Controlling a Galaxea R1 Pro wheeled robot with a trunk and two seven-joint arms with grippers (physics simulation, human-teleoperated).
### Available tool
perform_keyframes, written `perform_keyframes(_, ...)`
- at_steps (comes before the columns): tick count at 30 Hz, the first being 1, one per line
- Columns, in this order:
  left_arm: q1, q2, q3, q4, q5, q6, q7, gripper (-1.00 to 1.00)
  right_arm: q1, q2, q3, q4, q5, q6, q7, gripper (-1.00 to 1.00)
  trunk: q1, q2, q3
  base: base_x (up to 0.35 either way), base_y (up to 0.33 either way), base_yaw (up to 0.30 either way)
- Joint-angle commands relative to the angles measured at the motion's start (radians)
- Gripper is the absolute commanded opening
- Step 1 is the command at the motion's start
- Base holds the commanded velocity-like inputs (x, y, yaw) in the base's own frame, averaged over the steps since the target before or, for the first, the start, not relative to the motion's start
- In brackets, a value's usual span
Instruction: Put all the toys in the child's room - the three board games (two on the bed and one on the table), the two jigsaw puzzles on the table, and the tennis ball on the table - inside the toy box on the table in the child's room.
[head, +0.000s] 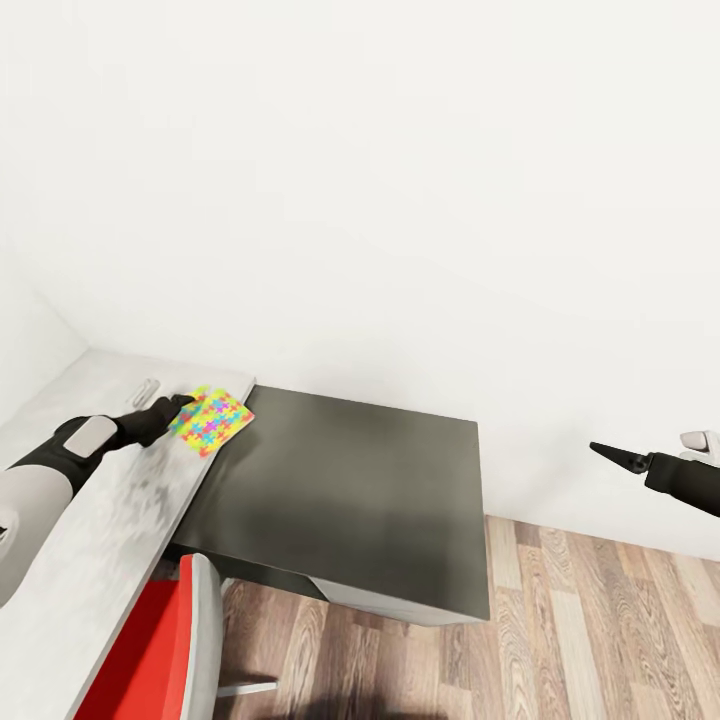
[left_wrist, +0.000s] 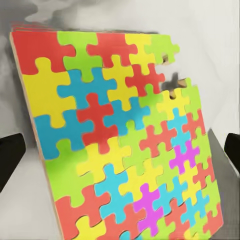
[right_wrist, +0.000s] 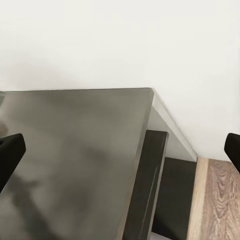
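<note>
The left arm (head: 40, 480) has a smooth pale grey forearm shell that narrows into a black wrist. A light grey rectangular block sits on top of the wrist. The left gripper (head: 182, 402) is matte black with slim tapered fingers. The right arm (head: 685, 478) is black too, with a small white-grey block above it, and the right gripper (head: 600, 449) ends in a sharp black point.
</note>
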Motion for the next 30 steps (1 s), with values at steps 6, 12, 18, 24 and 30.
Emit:
perform_keyframes(6, -0.004, 0.001, -0.008, 0.0, 0.02, 0.004, -0.01, 1.0, -0.001, 0.0, -0.001, 0.0, -0.002, 0.006, 0.001, 1.0, 0.001, -0.002, -0.002, 0.0, 0.0, -0.001)
perform_keyframes(12, -0.006, 0.001, -0.007, -0.001, 0.023, 0.005, -0.017, 1.0, -0.001, 0.0, -0.001, 0.0, -0.002, 0.006, 0.001, 1.0, 0.001, -0.002, -0.002, 0.0, 0.0, 0.0)
perform_keyframes(18, -0.006, 0.001, -0.007, 0.0, 0.025, 0.03, -0.041, 1.0, -0.001, 0.0, 0.001, 0.0, -0.002, 0.006, 0.001, 1.0, 0.001, -0.002, -0.002, 0.0, 0.0, 0.0)
perform_keyframes(24, -0.005, 0.001, -0.007, 0.0, 0.025, 0.039, -0.045, 1.0, -0.001, -0.001, 0.0, 0.0, -0.002, 0.006, 0.002, 1.0, 0.001, -0.002, -0.002, 0.0, 0.0, 0.0)
perform_keyframes(30, -0.005, 0.008, -0.006, -0.001, 0.024, 0.04, -0.047, 1.0, -0.002, -0.002, 0.0, 0.0, -0.002, 0.006, 0.001, 1.0, 0.001, -0.002, -0.002, 0.0, 0.0, 0.0)
